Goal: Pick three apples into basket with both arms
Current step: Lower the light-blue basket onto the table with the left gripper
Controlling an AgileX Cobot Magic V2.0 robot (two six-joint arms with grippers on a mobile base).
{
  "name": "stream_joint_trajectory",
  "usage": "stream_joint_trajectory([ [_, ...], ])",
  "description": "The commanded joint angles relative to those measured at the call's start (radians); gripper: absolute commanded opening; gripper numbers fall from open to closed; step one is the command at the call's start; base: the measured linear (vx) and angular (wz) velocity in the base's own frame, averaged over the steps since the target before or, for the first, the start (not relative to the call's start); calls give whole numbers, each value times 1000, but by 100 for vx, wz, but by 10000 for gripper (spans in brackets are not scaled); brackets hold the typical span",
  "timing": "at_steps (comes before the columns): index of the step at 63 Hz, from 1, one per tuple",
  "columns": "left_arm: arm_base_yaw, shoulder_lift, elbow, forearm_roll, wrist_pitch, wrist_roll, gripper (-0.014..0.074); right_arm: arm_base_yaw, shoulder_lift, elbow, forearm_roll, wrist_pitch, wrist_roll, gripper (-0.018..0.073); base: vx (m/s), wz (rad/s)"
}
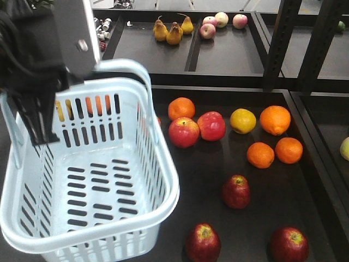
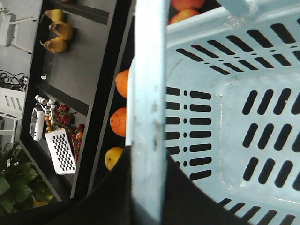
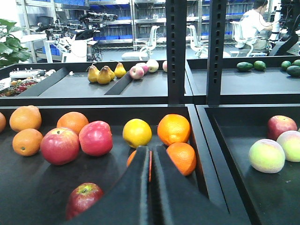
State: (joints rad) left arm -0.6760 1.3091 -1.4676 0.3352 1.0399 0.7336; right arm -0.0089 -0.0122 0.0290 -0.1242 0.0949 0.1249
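On my front feed the left pincer (image 1: 39,121) was clamped on the handle of the pale blue basket (image 1: 170,174). The left wrist camera agreed: black fingers sat on either side of a pale blue bar of the basket, closed on it. The basket was at the left of the desk (image 1: 210,166) with its loop handle (image 1: 122,65) raised over the back edge and nothing inside its slotted floor. I could not tell whether it rested on the desk or hung just above it.

All three dark red apples lay on the desk outside the basket, off to its right. The middle apple (image 1: 236,191) was alone in open space. The front-left apple (image 1: 203,243) and front-right apple (image 1: 289,244) were nearer the front edge, well apart from each other.

The right pincer (image 3: 150,152) showed only on its own wrist camera. Its fingers were pressed together to a thin slit with nothing between them. It hung low over the desk, with the middle apple (as best I could match the views) near it on the left.

Further back lay two brighter pink-red apples (image 1: 184,132) touching each other, a yellow citrus (image 1: 242,120) and several oranges (image 1: 275,119). Pears (image 1: 173,31) sat in the rear compartment.
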Motion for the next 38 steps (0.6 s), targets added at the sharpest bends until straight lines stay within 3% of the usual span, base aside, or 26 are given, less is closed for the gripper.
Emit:
stream_joint_trajectory([
  [1, 12, -21, 51, 48, -158, 20, -6, -3, -13, 13, -10, -81, -2, -8, 0, 0],
  [19, 140, -21, 365, 45, -601, 52, -6, -3, -13, 13, -10, -81, -2, -8, 0, 0],
  [29, 163, -20, 440, 15, -776, 124, -6, -3, -13, 13, -10, -81, -2, -8, 0, 0],
  [38, 170, 6, 448, -45, -849, 180, -6, -3, -13, 13, -10, -82, -2, -8, 0, 0],
])
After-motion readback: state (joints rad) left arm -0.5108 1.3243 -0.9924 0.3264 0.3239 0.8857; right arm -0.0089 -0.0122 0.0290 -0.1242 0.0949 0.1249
